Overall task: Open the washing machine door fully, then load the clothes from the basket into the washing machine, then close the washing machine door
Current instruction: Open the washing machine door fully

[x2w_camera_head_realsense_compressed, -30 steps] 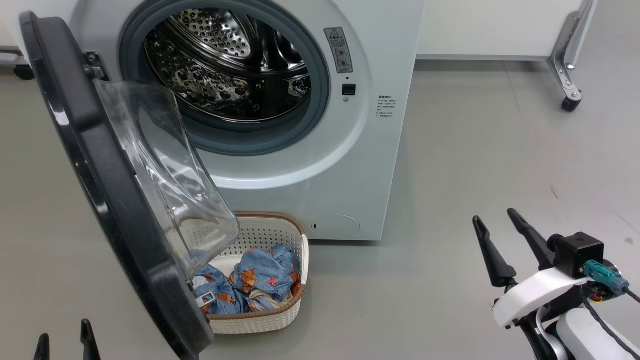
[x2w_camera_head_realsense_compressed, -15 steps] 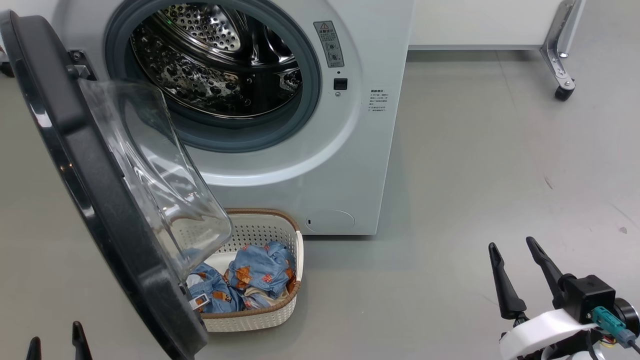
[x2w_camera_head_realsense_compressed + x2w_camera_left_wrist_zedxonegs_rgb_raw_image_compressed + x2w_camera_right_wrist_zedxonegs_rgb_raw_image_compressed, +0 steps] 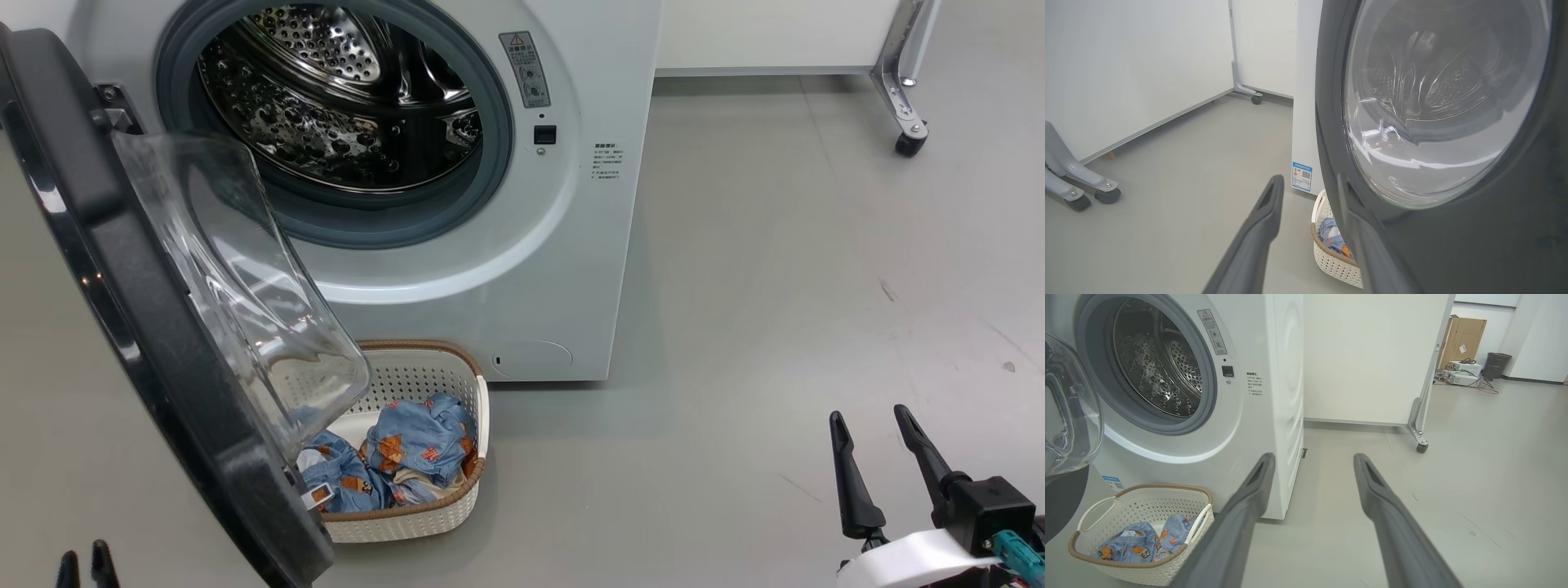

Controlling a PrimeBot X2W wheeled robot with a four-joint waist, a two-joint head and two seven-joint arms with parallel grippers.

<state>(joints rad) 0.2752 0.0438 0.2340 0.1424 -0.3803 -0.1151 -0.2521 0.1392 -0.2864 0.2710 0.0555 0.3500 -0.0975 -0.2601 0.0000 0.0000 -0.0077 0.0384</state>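
The washing machine (image 3: pixel 571 245) stands with its steel drum (image 3: pixel 326 90) exposed. The washing machine door (image 3: pixel 122 269) swings out to the left, and its glass bowl overhangs the basket (image 3: pixel 408 523). Blue clothes (image 3: pixel 408 449) with orange patches lie in that basket on the floor by the machine's foot. My left gripper (image 3: pixel 82 559) sits low, left of the door's bottom edge. In the left wrist view its fingers (image 3: pixel 1267 204) are apart beside the door's black ring (image 3: pixel 1453 245), with nothing between them. My right gripper (image 3: pixel 869 413) is open over bare floor, well right of the basket (image 3: pixel 1147 571).
A wheeled leg of a white panel (image 3: pixel 898 114) stands at the back right, and another panel's castors (image 3: pixel 1077 192) are to the left of the machine. A cardboard box (image 3: pixel 1466 339) and a bin sit far off. Grey floor (image 3: pixel 775 286) spreads right of the machine.
The head camera has shifted, sliding the scene left. My left gripper's fingers have drawn closer together. My right gripper sits lower and further right in the head view.
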